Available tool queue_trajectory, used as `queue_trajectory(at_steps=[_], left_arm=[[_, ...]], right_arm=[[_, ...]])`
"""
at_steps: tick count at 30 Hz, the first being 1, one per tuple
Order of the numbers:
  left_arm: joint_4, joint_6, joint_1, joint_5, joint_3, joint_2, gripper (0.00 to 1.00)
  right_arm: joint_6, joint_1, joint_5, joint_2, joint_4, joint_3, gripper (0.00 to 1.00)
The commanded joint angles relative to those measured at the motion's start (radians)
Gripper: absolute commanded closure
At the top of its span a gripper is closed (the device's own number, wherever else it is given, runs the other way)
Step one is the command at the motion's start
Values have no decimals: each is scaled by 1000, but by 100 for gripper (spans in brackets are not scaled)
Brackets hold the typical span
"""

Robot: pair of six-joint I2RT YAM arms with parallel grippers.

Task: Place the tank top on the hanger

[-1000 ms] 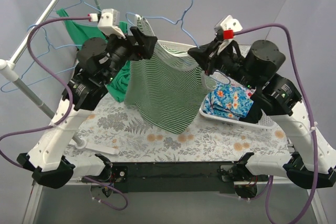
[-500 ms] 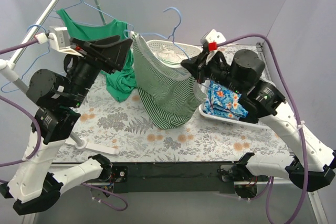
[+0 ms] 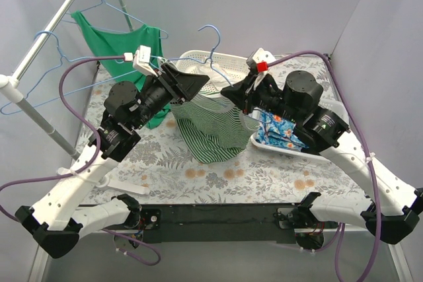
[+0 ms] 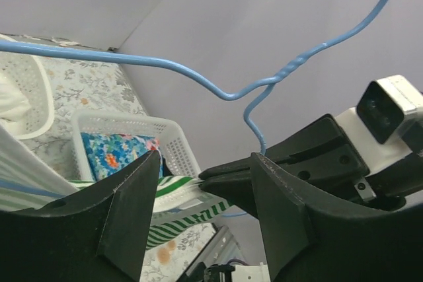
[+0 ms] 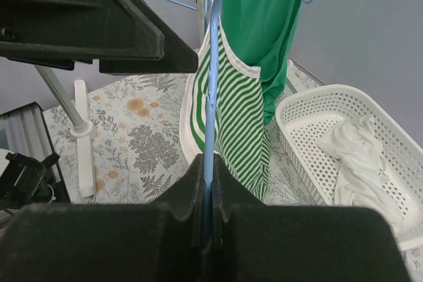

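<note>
The striped tank top (image 3: 213, 127) hangs in the air between my two grippers, draped from the light-blue hanger (image 3: 213, 44), whose hook points up. My right gripper (image 3: 232, 90) is shut on the hanger wire (image 5: 210, 97), with the striped top (image 5: 234, 117) hanging just beyond it. My left gripper (image 3: 195, 84) is part open next to the top's upper edge. In the left wrist view the hanger (image 4: 231, 94) arches above, and the striped fabric (image 4: 178, 219) and the right gripper's tip sit between the open jaws (image 4: 205, 163).
A plain green tank top (image 3: 135, 41) hangs on the rack pole (image 3: 39, 51) at back left with spare hangers (image 3: 49, 37). A white basket (image 3: 198, 56) with white cloth is behind. A rectangular basket (image 3: 330, 153) with blue floral cloth is under my right arm.
My left gripper swung away open and has come back beside the top. My right gripper moved left and lower with the hanger and top.
</note>
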Motion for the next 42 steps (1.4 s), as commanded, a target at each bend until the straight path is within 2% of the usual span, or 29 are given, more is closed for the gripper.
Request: queue_trajectory(at_steps=[1, 8, 12, 17, 20, 24, 34, 42], left_arm=[[108, -63, -23, 2, -14, -27, 44], [171, -57, -95, -60, -71, -51, 45], [170, -25, -158, -190, -74, -37, 46], [199, 35, -320, -499, -74, 1, 46], [236, 72, -388, -637, -68, 38, 46], [251, 101, -425, -756, -47, 75, 49], [273, 179, -441, -869, -14, 116, 53], [293, 210, -441, -874, -22, 104, 54]], right_arm=[[22, 6, -29, 11, 130, 15, 99], [24, 6, -31, 54, 150, 38, 99], [36, 6, -40, 75, 166, 44, 99], [44, 8, -42, 86, 179, 47, 99], [45, 8, -42, 88, 181, 48, 99], [48, 10, -42, 82, 181, 47, 99], [54, 10, -54, 77, 184, 36, 99], [59, 11, -57, 79, 190, 28, 99]])
